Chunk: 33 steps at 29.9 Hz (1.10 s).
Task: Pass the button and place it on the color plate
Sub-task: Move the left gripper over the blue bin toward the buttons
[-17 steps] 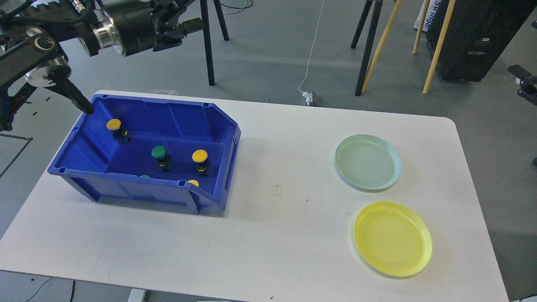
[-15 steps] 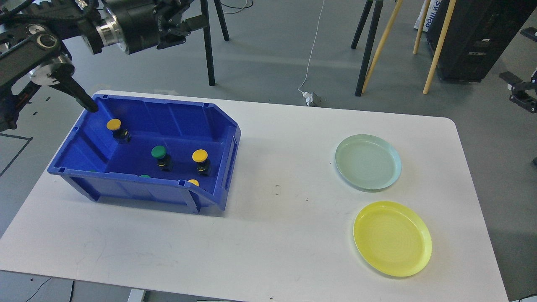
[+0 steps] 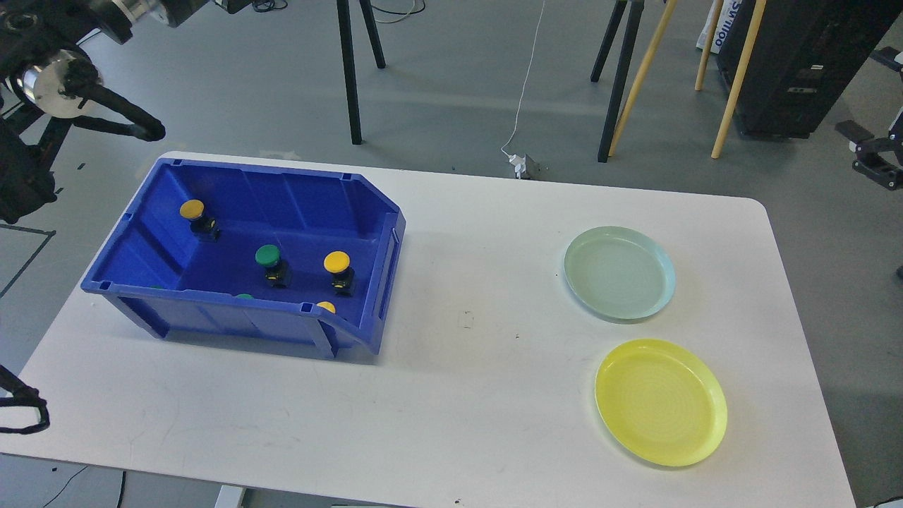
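A blue bin point(image 3: 381, 233) stands on the left of the white table point(image 3: 458, 395). Inside it are push buttons with black bodies: a yellow-capped one point(image 3: 192, 209) at the back left, a green-capped one point(image 3: 267, 255) in the middle, a yellow-capped one point(image 3: 336, 262) to its right. More caps peek over the bin's front wall. A pale green plate point(image 3: 619, 274) and a yellow plate point(image 3: 661, 401) lie empty on the right. My left arm point(image 3: 63, 77) is raised at the top left, its gripper beyond the top edge. My right gripper point(image 3: 857, 152) shows at the right edge, off the table, fingers apart and empty.
Black tripod legs point(image 3: 349, 77) and wooden poles point(image 3: 734, 77) stand on the floor behind the table. A black cabinet point(image 3: 797, 63) is at the back right. A white cable with a plug point(image 3: 520, 166) lies near the table's far edge. A black part point(image 3: 21, 413) shows at the lower left.
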Each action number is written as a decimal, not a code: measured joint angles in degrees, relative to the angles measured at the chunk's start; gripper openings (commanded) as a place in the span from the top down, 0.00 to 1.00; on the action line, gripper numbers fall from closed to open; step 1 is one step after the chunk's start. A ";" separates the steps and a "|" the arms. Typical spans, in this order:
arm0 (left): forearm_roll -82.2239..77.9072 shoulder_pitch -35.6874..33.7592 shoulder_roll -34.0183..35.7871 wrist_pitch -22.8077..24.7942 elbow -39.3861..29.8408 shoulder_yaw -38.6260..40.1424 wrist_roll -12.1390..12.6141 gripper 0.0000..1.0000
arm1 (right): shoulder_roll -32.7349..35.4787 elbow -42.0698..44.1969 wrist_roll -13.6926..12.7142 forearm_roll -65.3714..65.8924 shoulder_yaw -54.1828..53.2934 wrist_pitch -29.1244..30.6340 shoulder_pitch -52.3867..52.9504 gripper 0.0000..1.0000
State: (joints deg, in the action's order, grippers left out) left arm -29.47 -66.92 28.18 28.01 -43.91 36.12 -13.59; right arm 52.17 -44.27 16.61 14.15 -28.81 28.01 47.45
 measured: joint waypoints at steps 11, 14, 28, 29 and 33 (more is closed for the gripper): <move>-4.34 0.76 1.30 0.00 -5.27 -1.87 -0.30 0.11 | -0.38 0.41 0.20 -0.54 -2.15 -0.01 0.00 0.01; -16.82 0.77 4.05 0.00 -8.28 -5.34 -0.09 0.10 | -0.94 0.67 1.07 -0.53 -2.85 -0.01 -0.05 0.01; -24.87 2.85 8.04 -0.01 -9.17 -0.66 -2.31 0.10 | -1.63 0.89 1.42 -0.44 -2.78 -0.01 -0.03 0.01; -24.87 3.54 7.91 -0.01 -9.16 -0.67 -3.52 0.10 | -1.63 0.83 1.42 -0.44 -2.78 -0.01 -0.02 0.01; -26.71 4.34 8.30 -0.01 -9.41 -3.97 -5.57 0.09 | -1.63 0.76 1.42 -0.42 -2.67 -0.01 0.00 0.01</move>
State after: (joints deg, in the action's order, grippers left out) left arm -56.17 -62.59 36.47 27.99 -53.33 32.15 -19.16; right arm 50.54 -43.51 18.03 13.73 -31.48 28.00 47.46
